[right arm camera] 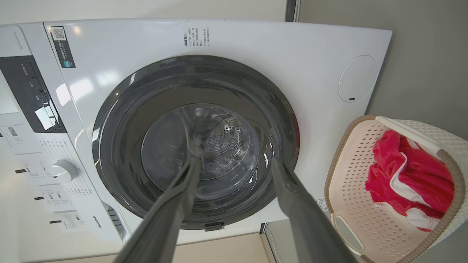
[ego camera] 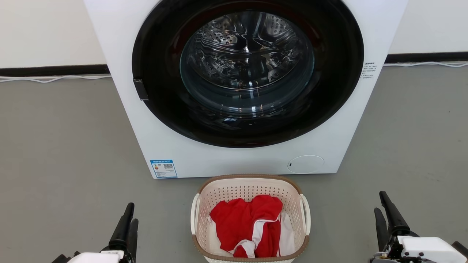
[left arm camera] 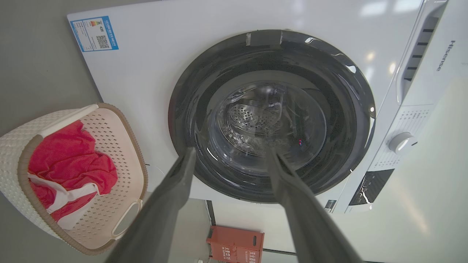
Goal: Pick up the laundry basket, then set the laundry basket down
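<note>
The laundry basket point(ego camera: 248, 190), a cream-white perforated plastic tub with a brown woven-look rim, stands on the grey floor point(ego camera: 73, 146) between your two pincers, inward of each and well apart from both. Beyond the fingertips, just behind the basket, is the white front-loading washing machine point(ego camera: 204, 153). Your left pincer point(ego camera: 132, 213) has its two dark fingers spread with nothing between them, as its wrist view shows, and your right pincer point(ego camera: 380, 201) is likewise parted and empty. Neither touches the basket, so I judge the pick-up not yet begun. A crumpled red-and-white garment point(ego camera: 245, 219) lies loose inside. The risks come from the grip. If you close on the perforated wall instead of the white loop handles point(ego camera: 305, 213), the smooth plastic will probably slip, or a fingertip may snag in a hole. If one pincer takes hold or rises before the other, the basket would tilt and the garment could slide out. Pushing inward unevenly may shove the basket forward into the washer.
</note>
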